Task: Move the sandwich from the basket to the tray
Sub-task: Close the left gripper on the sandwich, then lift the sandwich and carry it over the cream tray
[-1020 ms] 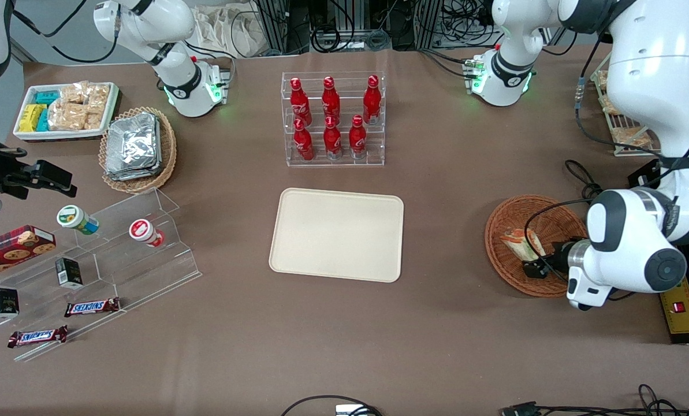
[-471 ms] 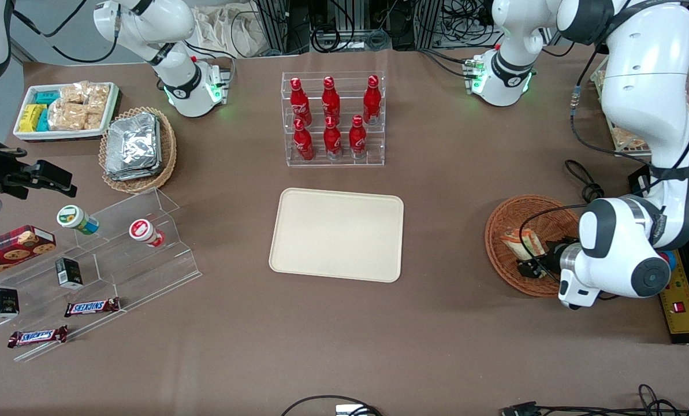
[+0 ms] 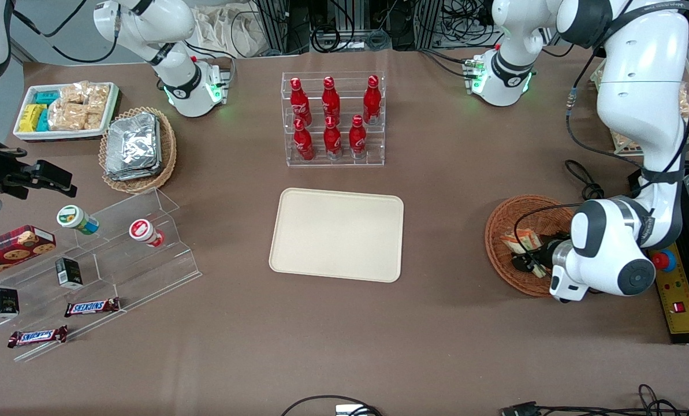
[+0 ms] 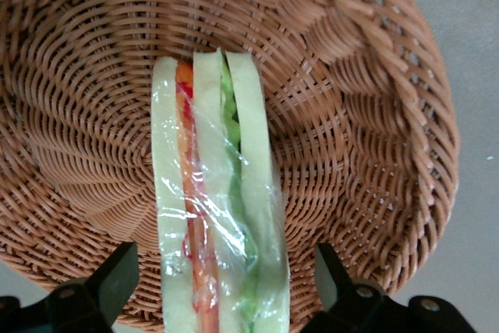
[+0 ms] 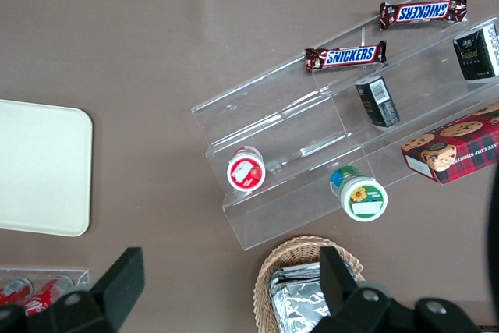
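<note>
On the brown table (image 3: 448, 190), the gripper's (image 4: 222, 290) spread fingers (image 4: 117, 278) flank the sandwich (image 4: 218, 216) in the basket (image 4: 366, 115).

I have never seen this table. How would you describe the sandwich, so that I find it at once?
Find the round reddish-brown wicker basket toward the working arm's end of the table. The sandwich lies in it, between the open fingers of the left gripper. It is the only white-bread wedge, in clear wrap, with green and orange-red filling.
</note>
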You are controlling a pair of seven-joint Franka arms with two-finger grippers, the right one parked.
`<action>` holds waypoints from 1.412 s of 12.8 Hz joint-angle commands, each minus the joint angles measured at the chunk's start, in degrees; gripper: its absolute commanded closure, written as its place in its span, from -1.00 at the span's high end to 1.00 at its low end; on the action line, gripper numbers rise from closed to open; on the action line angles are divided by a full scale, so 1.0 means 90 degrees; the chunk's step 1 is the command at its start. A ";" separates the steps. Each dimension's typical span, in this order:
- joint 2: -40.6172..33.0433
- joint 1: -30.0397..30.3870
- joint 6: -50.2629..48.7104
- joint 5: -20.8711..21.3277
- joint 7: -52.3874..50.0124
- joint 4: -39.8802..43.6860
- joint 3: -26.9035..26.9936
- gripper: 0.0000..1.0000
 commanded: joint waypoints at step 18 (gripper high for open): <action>-0.1792 -0.0034 -0.0345 0.0313 0.1172 -0.0044 -0.0341 -0.67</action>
